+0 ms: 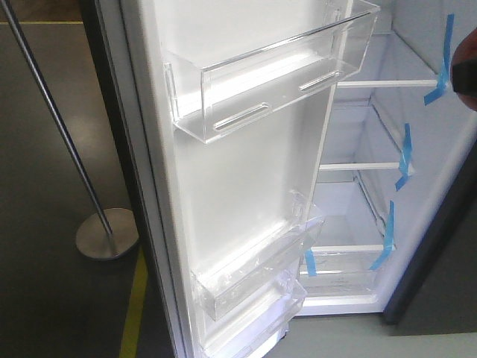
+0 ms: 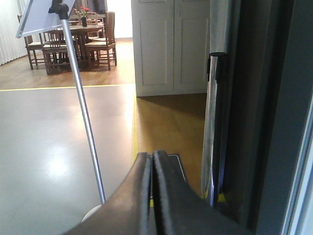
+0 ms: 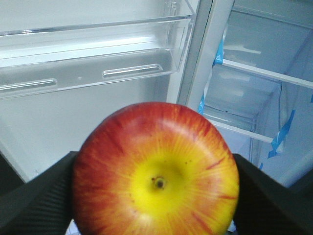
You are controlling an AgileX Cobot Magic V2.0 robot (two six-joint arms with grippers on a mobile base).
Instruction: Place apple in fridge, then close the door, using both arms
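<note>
The apple (image 3: 155, 171), red with a yellow centre, fills the lower right wrist view, and my right gripper (image 3: 155, 196) is shut on it with a black finger on each side. It hangs in front of the open fridge (image 3: 254, 98), whose white shelves (image 1: 376, 83) carry blue tape. The door (image 1: 238, 179) stands open with its white lining and clear bins (image 1: 276, 67) showing. A dark reddish blur at the front view's right edge may be the apple (image 1: 466, 71). My left gripper (image 2: 152, 164) is shut and empty, beside the door's dark grey outer side (image 2: 264, 107).
A metal pole stand (image 1: 106, 233) with a round base stands left of the door, and its pole (image 2: 83, 112) is close to my left gripper. A yellow floor line (image 1: 134, 313) runs by the door. A white cabinet (image 2: 171, 44) and dining chairs (image 2: 73, 39) are farther off.
</note>
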